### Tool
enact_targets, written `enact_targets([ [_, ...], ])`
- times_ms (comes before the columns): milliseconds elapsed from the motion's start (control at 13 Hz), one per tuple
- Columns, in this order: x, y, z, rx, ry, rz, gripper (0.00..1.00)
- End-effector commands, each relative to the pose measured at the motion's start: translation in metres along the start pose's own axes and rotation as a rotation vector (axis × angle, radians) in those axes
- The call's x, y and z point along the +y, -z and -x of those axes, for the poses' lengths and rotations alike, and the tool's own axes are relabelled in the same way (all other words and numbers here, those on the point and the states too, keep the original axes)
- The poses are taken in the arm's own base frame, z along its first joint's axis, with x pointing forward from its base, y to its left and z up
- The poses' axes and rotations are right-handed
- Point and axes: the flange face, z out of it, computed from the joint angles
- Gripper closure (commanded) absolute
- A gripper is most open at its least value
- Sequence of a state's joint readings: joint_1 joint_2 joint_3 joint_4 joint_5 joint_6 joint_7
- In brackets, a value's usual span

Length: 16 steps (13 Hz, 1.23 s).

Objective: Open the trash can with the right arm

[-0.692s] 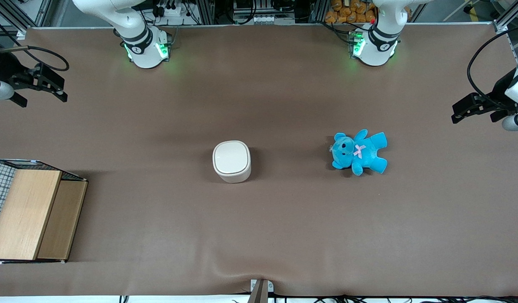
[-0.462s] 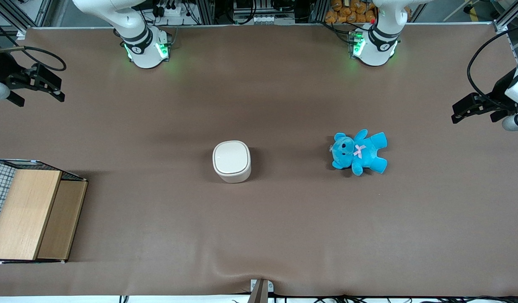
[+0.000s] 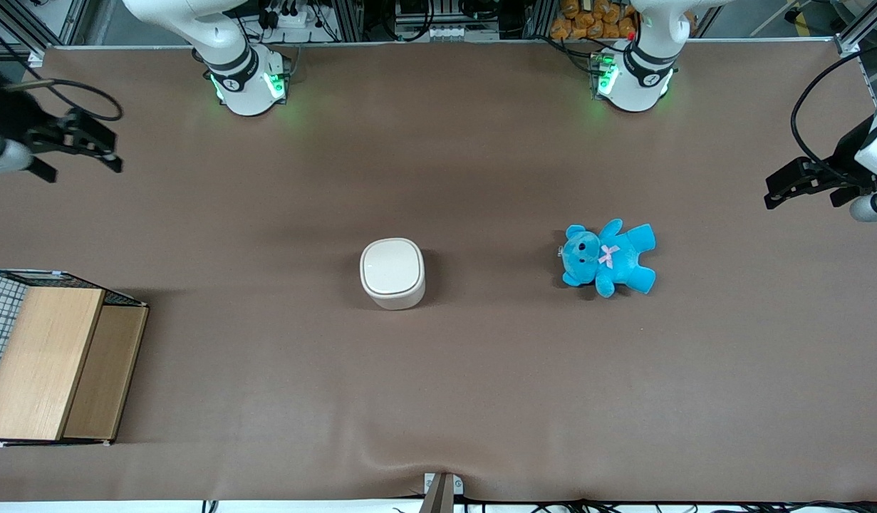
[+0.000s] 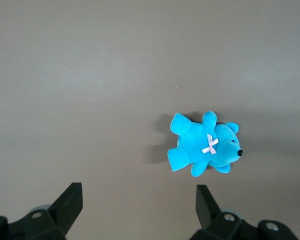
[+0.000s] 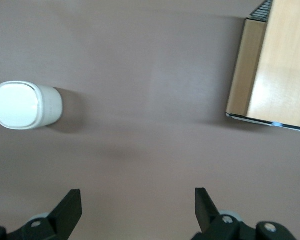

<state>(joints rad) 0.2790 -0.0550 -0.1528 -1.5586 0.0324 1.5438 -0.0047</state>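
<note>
The trash can (image 3: 392,273) is a small cream-white bin standing mid-table with its flip lid shut. It also shows in the right wrist view (image 5: 26,105). My right gripper (image 3: 84,169) hangs above the table at the working arm's end, well apart from the bin and farther from the front camera than it. Its fingers are open with nothing between them in the right wrist view (image 5: 138,200), with only bare table under them.
A wooden box with wire mesh (image 3: 53,363) stands at the working arm's end, nearer the front camera; it shows in the right wrist view (image 5: 275,70). A blue teddy (image 3: 609,256) lies beside the bin toward the parked arm's end, also in the left wrist view (image 4: 205,147).
My gripper drew slightly toward the table's end, then came back a little toward the middle. The bin, teddy and box have not moved.
</note>
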Motion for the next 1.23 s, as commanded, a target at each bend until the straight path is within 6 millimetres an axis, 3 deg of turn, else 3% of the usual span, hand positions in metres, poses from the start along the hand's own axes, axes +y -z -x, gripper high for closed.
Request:
enact_targets([
  [0,-0.062,-0.023,-0.017,0.005,-0.076,-0.004,0.0],
  [231,-0.129,-0.077,-0.045,0.005,-0.072,-0.011,0.0],
  [462,-0.199,-0.135,-0.059,0.017,0.031,0.049,0.0],
  [615,-0.223,-0.169,-0.071,0.045,0.055,0.045,0.28],
  [846,-0.253,-0.229,-0.076,0.006,0.057,0.053,0.53],
  [923,-0.262,-0.25,-0.075,-0.02,0.068,0.06,0.67],
  [1154,-0.286,-0.287,-0.075,-0.019,0.106,0.055,0.92],
])
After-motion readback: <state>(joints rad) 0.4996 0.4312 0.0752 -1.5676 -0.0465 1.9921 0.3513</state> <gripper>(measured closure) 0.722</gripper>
